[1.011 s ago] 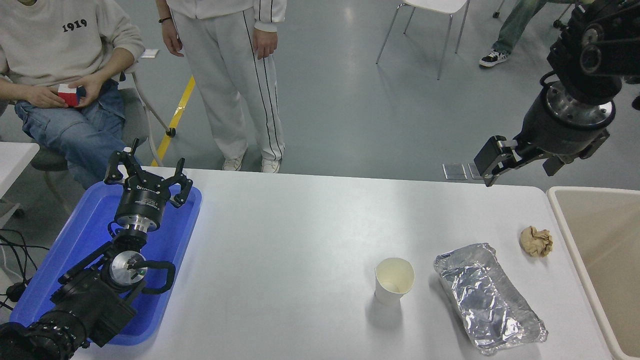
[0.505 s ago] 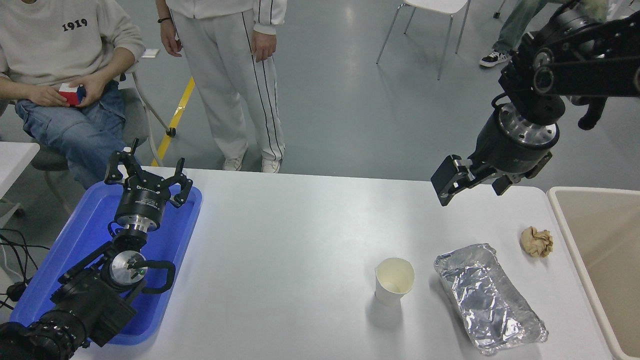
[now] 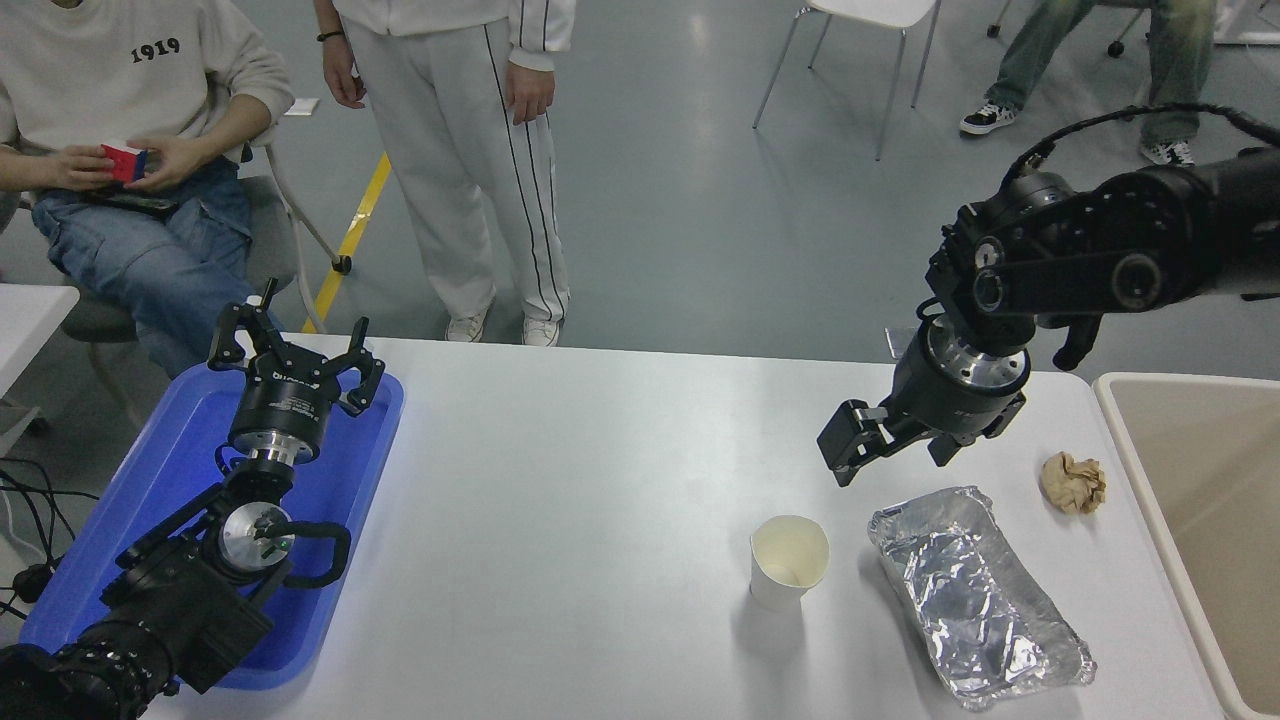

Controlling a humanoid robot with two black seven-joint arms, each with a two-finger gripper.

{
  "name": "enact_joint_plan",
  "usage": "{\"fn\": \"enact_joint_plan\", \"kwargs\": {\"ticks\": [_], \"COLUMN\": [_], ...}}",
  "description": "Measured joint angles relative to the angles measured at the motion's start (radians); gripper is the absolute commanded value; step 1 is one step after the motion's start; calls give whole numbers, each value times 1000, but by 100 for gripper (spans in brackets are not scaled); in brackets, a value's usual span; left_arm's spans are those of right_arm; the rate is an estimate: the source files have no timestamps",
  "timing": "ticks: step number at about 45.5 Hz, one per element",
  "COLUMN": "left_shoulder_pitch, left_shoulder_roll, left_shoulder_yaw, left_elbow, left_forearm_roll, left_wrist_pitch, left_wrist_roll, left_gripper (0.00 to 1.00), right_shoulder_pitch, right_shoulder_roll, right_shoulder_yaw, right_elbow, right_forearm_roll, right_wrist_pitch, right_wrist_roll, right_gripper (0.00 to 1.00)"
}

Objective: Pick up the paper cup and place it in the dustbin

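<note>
Near the front right of the white table [image 3: 600, 480], the paper cup [image 3: 789, 560] stands upright with its mouth open, clear tabletop to its left and front; the silver foil tray [image 3: 975, 590] lies just beside it on the right, reaching toward the table's front edge; a crumpled brown paper ball [image 3: 1073, 482] sits near the right edge, close to the rim of the dustbin [image 3: 1140, 470], which stands off the table's right side; the right gripper [image 3: 858, 452] hangs above the table behind the cup, apart from it, and its fingers are spread; the left gripper [image 3: 297, 352], fingers spread, is parked over the blue tray [image 3: 150, 480] at the table's left edge.
</note>
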Motion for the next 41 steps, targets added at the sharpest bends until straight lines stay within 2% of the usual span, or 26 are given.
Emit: {"fn": "enact_joint_plan", "kwargs": {"ticks": [32, 36, 39, 41], "left_shoulder_pitch": [0, 0, 0, 0], "left_shoulder_roll": [0, 0, 0, 0], "left_shoulder_yaw": [0, 0, 0, 0], "left_elbow": [-1, -1, -1, -1], "left_forearm_roll": [0, 0, 0, 0], "left_wrist_pitch": [0, 0, 0, 0], "left_wrist_roll": [0, 0, 0, 0], "left_gripper": [100, 100, 100, 100], "right_shoulder_pitch": [-302, -321, -333, -337], "right_shoulder_roll": [129, 136, 139, 141], "right_shoulder_yaw": [29, 25, 23, 22], "right_elbow": [-162, -174, -179, -183], "right_forearm_roll": [-15, -22, -26, -29], "right_wrist_pitch": [-197, -216, -226, -231], "right_wrist_roll": [-1, -1, -1, -1], "right_gripper": [98, 88, 86, 80]}}
